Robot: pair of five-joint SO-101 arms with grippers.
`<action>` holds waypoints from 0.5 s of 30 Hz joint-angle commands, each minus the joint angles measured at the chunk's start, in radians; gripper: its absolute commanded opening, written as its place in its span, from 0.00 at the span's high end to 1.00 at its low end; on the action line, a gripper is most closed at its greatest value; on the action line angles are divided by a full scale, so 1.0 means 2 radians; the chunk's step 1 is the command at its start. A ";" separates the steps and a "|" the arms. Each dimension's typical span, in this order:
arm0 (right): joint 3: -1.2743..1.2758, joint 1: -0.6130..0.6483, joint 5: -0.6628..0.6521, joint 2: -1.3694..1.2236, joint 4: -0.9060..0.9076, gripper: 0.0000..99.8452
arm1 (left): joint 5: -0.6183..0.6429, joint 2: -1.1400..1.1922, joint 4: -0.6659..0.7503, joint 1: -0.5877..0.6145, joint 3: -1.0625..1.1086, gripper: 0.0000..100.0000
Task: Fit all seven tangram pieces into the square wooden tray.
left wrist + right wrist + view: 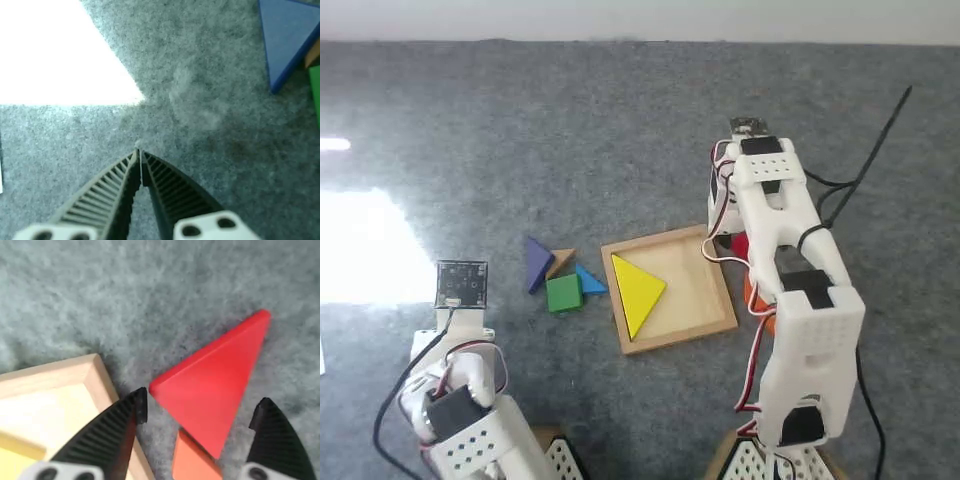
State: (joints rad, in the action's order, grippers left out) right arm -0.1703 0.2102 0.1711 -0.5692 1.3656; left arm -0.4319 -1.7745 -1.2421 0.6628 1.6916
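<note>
The square wooden tray (705, 300) lies mid-table with a yellow triangle (637, 288) inside it. Just left of it sit a dark blue triangle (538, 262), a tan piece (561, 261), a green square (564, 293) and a light blue triangle (591, 282). My right gripper (200, 410) is open and straddles a red triangle (215, 380) that lies outside the tray's corner (95, 371). An orange piece (192, 460) lies under the red one's edge. My left gripper (139, 154) is shut and empty over bare carpet, with the dark blue triangle (287, 35) some way ahead of it.
Grey carpet covers the table. A bright glare patch (365, 245) lies at the left. The right arm (790, 260) stretches along the tray's right side, hiding most of the red (740, 244) and orange (760, 300) pieces. The left arm (460, 290) stands near the front left.
</note>
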 commanded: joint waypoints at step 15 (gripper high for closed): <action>-0.009 -0.023 0.039 -0.027 -0.039 0.84 | 0.005 0.001 -0.004 -0.004 -0.003 0.99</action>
State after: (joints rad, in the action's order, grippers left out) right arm -0.1718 0.1841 0.2325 -0.6122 1.3149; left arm -0.4319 -1.7745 -1.2421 0.6628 1.6916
